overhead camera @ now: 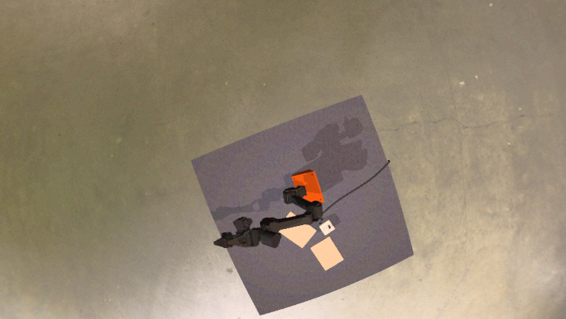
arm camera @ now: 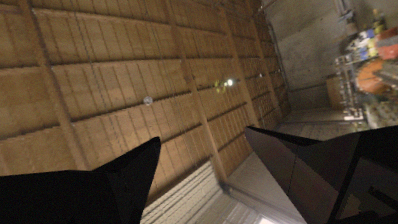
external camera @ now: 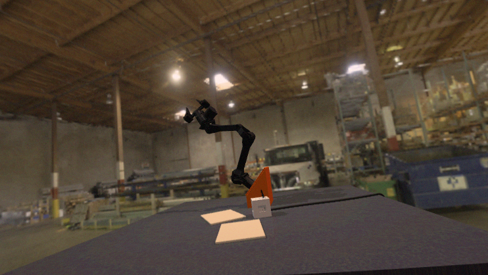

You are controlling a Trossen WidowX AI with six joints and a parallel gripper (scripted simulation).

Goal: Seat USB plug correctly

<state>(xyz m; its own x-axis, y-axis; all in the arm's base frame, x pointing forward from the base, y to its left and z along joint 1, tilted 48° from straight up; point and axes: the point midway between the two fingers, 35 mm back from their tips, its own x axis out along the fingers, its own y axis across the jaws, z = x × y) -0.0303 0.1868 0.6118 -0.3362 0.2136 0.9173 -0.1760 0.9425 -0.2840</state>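
Item one, the power cube (external camera: 261, 207): we are finding it as a small white block standing on the table (external camera: 341, 232), just right of centre in the exterior view and directly in front of the orange wedge (external camera: 260, 187). In the top view the cube (overhead camera: 326, 227) is sitting lower right of centre, between the wedge and the two tan cards.

Item two, the USB plug (external camera: 262, 194): we are reading it as the thin dark stub standing up from the cube's top face, long axis vertical. How deep it sits is too small to tell. A black cable (overhead camera: 356, 184) is running away toward the table's right edge.

Item three, the end effector (external camera: 187, 116): it is sitting high in the upper left of centre, well apart from the cube and far above it. We are judging that the plug lies down and to the right of it, so the coming move is calling for a long descent and a turn of the wrist downward.

Item four, its state: the wrist view is showing both fingers spread wide against the ceiling, nothing between them, touching nothing.

Item five: two tan cards (external camera: 240, 231) are lying flat beside the cube.
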